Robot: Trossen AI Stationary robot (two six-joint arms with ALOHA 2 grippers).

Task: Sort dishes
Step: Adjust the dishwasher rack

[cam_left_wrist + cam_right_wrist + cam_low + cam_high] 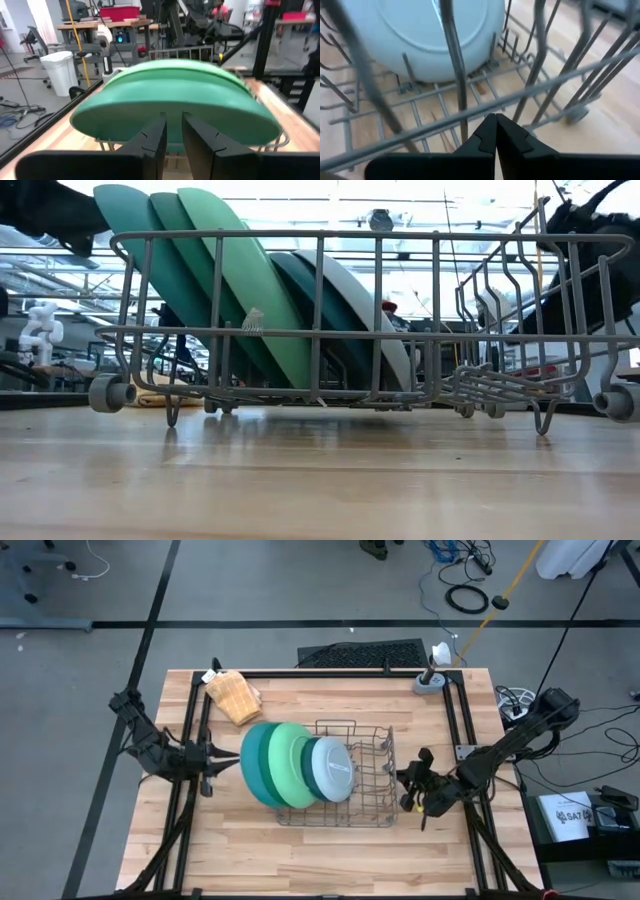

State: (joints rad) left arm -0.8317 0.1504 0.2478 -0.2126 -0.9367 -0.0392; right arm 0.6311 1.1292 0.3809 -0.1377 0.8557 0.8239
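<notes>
I judge sorting nearly done: plates stand on edge in the rack [372, 802], largest to smallest, teal plate [252, 770], green plate [292, 766], pale plate [334, 769]. Left gripper [212, 766] beside the teal plate, slightly parted, empty. Right gripper [410, 787] clenched at the rack's other end, empty.

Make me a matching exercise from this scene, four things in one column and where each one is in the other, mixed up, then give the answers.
Things:
1. pale blue-grey plate
2. tan waffle-textured lump
3. left gripper
4. right gripper

Places:
A. at the table's far edge, outside the rack
B. outside the wire rack, at its end away from the plates
C. last of the leaning plates, innermost in the rack
D. just beside the big teal plate

Pairs: 1-C, 2-A, 3-D, 4-B
</notes>
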